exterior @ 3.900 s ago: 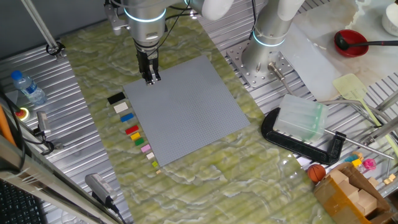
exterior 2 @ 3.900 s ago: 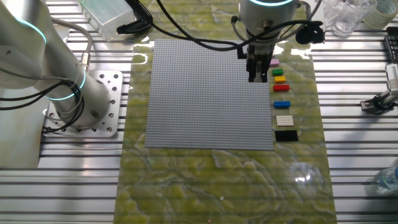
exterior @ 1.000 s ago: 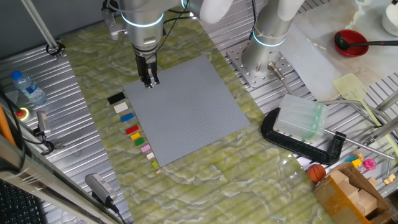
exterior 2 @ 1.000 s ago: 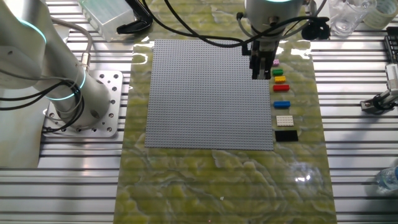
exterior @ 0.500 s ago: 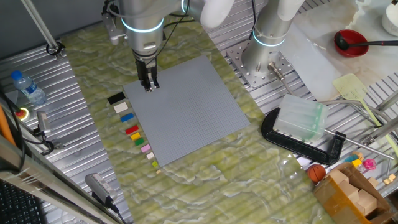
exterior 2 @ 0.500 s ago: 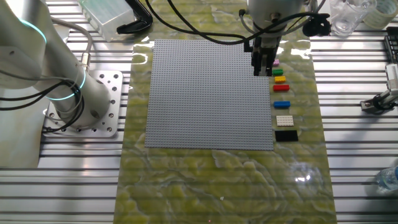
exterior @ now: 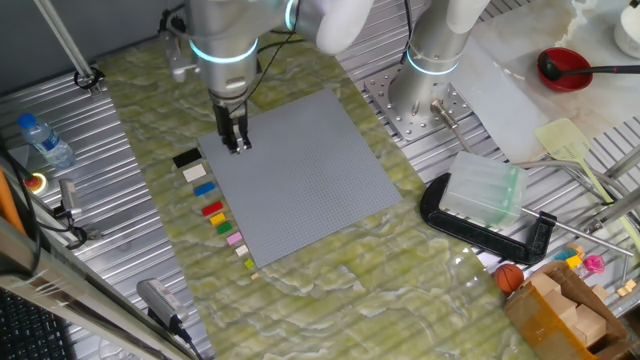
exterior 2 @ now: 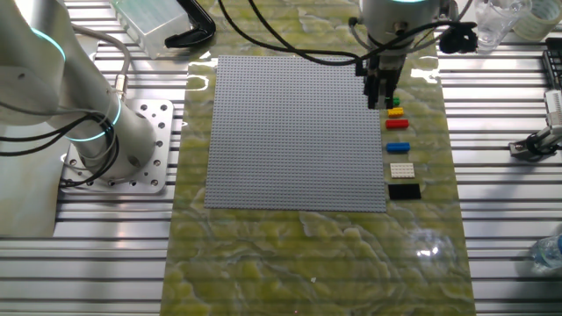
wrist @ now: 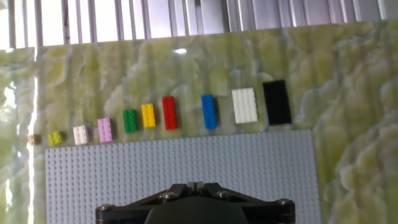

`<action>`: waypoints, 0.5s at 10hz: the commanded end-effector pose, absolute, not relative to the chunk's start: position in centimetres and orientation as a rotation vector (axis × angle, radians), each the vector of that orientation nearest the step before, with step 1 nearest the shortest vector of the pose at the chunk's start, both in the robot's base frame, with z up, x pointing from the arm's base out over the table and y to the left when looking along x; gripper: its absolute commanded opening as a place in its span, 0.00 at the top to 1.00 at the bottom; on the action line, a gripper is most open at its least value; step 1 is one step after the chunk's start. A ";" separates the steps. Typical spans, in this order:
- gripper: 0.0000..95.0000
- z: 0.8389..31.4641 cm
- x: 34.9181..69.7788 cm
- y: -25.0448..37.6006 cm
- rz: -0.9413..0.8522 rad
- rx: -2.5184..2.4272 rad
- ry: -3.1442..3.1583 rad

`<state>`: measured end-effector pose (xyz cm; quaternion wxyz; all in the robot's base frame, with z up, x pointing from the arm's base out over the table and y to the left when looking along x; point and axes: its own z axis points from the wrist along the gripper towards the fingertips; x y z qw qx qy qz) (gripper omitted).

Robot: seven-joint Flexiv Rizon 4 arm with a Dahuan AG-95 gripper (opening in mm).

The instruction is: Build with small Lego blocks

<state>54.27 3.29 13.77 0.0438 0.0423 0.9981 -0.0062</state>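
Note:
The small Lego blocks lie in a row on the green mat beside the grey baseplate [wrist: 186,162]. In the hand view, from right to left, they are black [wrist: 277,102], cream-white [wrist: 244,105], blue [wrist: 209,112], red [wrist: 169,112], yellow [wrist: 148,116], green [wrist: 130,121], pink [wrist: 105,130], then three tinier ones ending in tan [wrist: 34,139]. My gripper [exterior: 235,145] hangs over the baseplate's edge near the row, with its fingers together and nothing between them. It also shows in the other fixed view [exterior 2: 384,101] and at the bottom of the hand view [wrist: 196,184].
A second robot arm's base [exterior: 432,60] stands behind the baseplate [exterior: 300,175]. A black clamp holding a clear box [exterior: 485,195] lies to the right. A water bottle [exterior: 45,140] lies at the far left, and a black ladle in a red bowl [exterior: 565,68] at the back right.
My gripper has moved across the baseplate toward the edge where the row of blocks lies. The blocks have not moved.

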 end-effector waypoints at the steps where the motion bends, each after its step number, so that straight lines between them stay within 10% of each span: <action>1: 1.00 13.6 54.9 4.4 -0.055 0.137 3.049; 5: 1.00 12.8 56.7 9.3 -0.089 0.184 3.046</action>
